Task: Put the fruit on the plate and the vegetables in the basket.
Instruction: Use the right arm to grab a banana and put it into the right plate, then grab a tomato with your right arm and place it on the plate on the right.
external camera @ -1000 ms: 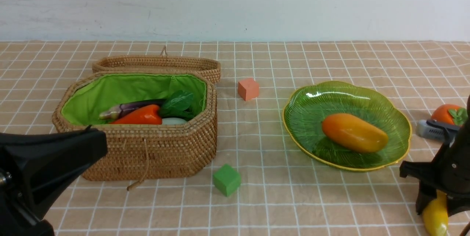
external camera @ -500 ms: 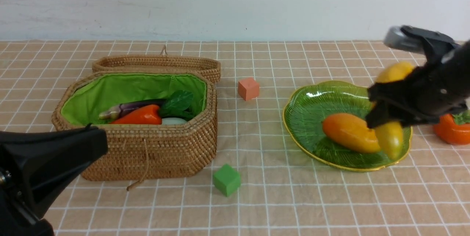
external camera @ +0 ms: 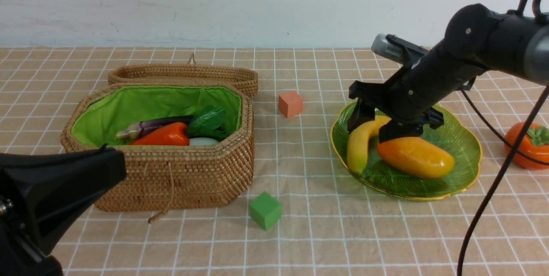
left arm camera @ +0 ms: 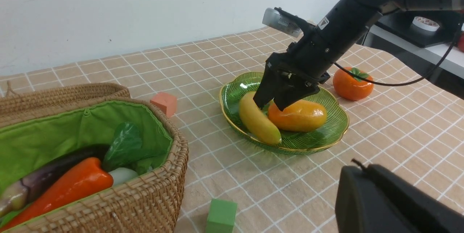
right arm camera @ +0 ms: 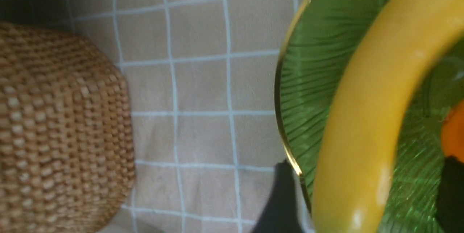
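On the green plate (external camera: 456,138) the yellow banana (external camera: 359,147) lies along the side nearest the basket, next to the orange mango (external camera: 415,157). My right gripper (external camera: 373,128) hovers over the banana's far end, open, its fingers (right arm camera: 279,196) standing clear on either side of it. The persimmon (external camera: 527,145) sits on the cloth right of the plate. The wicker basket (external camera: 171,177) holds the red pepper, eggplant (external camera: 150,126), leafy gourd (external camera: 208,119) and white radish (external camera: 203,141). My left gripper (external camera: 116,168) is shut and empty, raised in front of the basket.
A salmon cube (external camera: 290,103) sits between basket and plate, toward the back. A green cube (external camera: 265,210) lies in front of the basket's right corner. The basket's lid (external camera: 184,74) hangs open behind it. The right arm's cable (external camera: 493,186) hangs in front of the plate's right side.
My right arm carried the banana from the front right corner up and over the plate, set it down beside the mango and opened its jaws. The left arm stayed still.
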